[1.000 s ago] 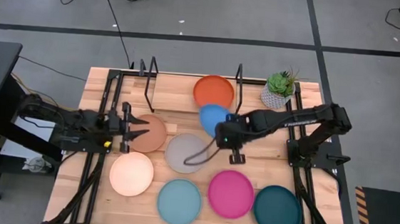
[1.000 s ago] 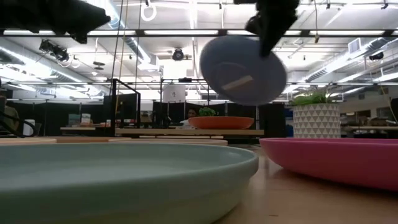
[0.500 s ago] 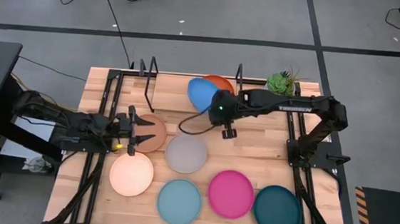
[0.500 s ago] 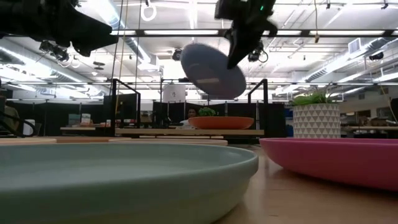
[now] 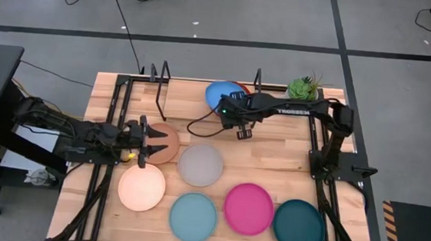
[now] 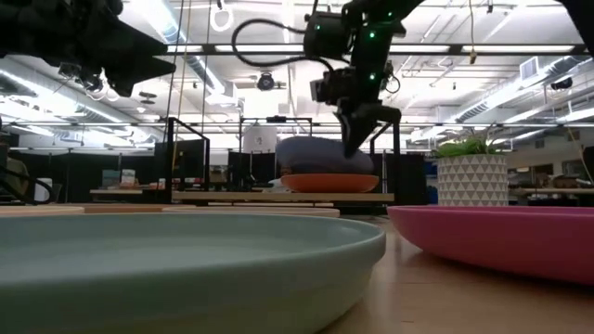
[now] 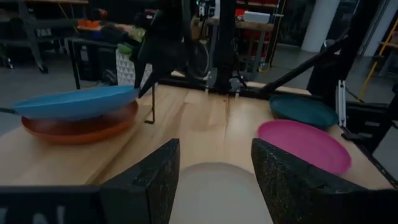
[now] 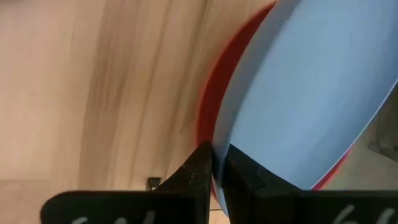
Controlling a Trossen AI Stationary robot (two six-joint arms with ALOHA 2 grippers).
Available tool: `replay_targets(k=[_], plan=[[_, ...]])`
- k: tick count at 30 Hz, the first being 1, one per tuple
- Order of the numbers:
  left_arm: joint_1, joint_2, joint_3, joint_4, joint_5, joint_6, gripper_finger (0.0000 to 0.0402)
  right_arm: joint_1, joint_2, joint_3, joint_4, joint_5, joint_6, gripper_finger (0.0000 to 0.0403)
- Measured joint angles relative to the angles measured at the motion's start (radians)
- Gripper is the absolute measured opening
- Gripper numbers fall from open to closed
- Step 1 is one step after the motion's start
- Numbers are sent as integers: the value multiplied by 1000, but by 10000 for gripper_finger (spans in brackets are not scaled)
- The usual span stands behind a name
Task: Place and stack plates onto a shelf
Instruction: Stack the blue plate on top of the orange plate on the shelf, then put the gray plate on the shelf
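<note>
My right gripper [image 5: 229, 111] is shut on the blue plate [image 5: 219, 95], which lies almost level over the orange plate [image 6: 329, 183] on the shelf [image 5: 190, 103], between its black loop uprights [image 5: 161, 85]. I cannot tell whether the two plates touch. My left gripper [image 5: 154, 141] is open above the left part of the tan plate [image 5: 167, 144], which lies flat on the table. The left wrist view shows the grey plate [image 7: 217, 193] beyond its open fingers. My right gripper pinches the blue plate's rim [image 8: 219, 152] between its two fingers [image 8: 200, 169], on the plate's near side. The fingers slant down onto it from above [image 6: 357, 139]. The plate sits nearly level, a little higher on the held side [image 7: 127, 94], right over the orange plate.
The grey [image 5: 200, 165], peach [image 5: 142, 186], light blue [image 5: 192, 217], magenta [image 5: 248, 208] and dark teal [image 5: 298, 226] plates lie flat on the near half of the table. A potted plant [image 5: 302, 91] stands at the far right, beside the shelf's right upright [image 5: 258, 81].
My right gripper has carried the blue plate toward the table's far edge and down. The plate hung steeply tilted, high above the table, and now lies nearly level over the orange plate. My left gripper has shifted a little toward the table's right, over the tan plate.
</note>
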Motion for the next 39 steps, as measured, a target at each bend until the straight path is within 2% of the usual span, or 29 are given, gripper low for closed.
replay_targets(k=[3,10,13,15,19,22,25,31,39], plan=[[0,1,0,-25,10,-1,206,-3,4,0,-12,0,-1,38],[0,2,0,-20,171,146,205,-2,-9,21,-24,25,2,85],[0,14,0,-35,179,217,205,15,-8,79,-73,101,16,109],[0,31,0,-48,179,223,205,34,-9,144,-111,103,53,121],[0,93,0,-47,185,185,205,56,-9,217,-123,-62,160,132],[0,159,11,-55,248,151,205,70,-9,213,-109,-185,278,133],[0,229,52,-71,296,122,205,114,-16,139,-43,-201,348,131],[0,420,188,-233,311,84,205,219,-93,-60,161,-157,439,130],[-17,633,337,-380,417,94,205,349,-187,-303,507,14,528,130]])
